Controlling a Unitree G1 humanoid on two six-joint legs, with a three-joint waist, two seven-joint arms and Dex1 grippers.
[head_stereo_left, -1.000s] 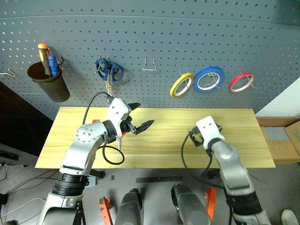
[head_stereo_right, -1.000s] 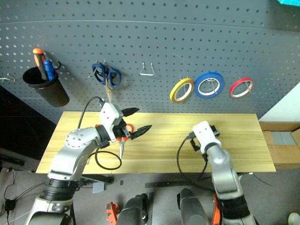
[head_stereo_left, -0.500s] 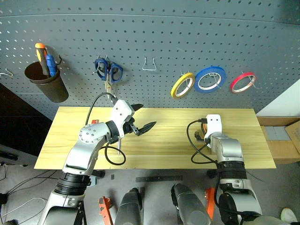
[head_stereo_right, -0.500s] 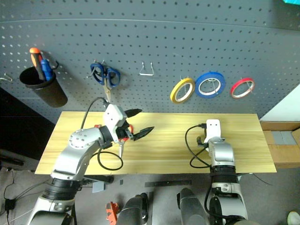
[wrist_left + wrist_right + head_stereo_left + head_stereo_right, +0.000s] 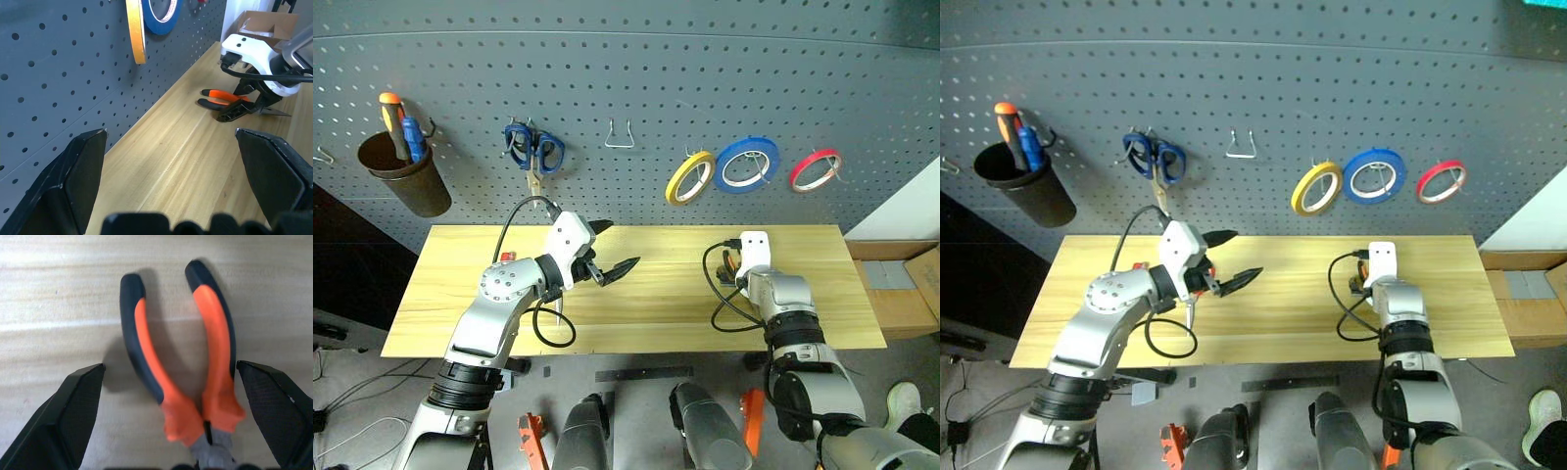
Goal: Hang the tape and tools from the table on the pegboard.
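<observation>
Desk point(image 5: 656, 304): light wooden top, set directly beneath the pegboard point(image 5: 636, 88)
Pliers point(image 5: 188, 377): orange-and-black handles, lying flat on the desk at its right part, handles spread apart; seen in the left wrist view on the boards close to the pegboard's foot
Right hand point(image 5: 239, 108): angled down over the pliers, fingers spread wide to either side of the two handles, nothing gripped; whether the fingertips touch the desk cannot be told
Left hand point(image 5: 612, 250): held above the left-centre of the desk, pointing level toward the right, fingers fully apart and empty
Yellow tape point(image 5: 691, 177): hung on a pegboard hook, right of centre, tilted edge-on
Blue roll point(image 5: 748, 164): hung just beside the yellow tape
Red roll point(image 5: 817, 169): hung to the right of the blue roll
Blue-handled scissors point(image 5: 534, 152): hung on the pegboard, left of centre, blades down
Wire hook point(image 5: 620, 135): bare, between the scissors and the yellow tape
Dark cup point(image 5: 403, 178): hung at far left of the pegboard, holding an orange and a blue screwdriver
</observation>
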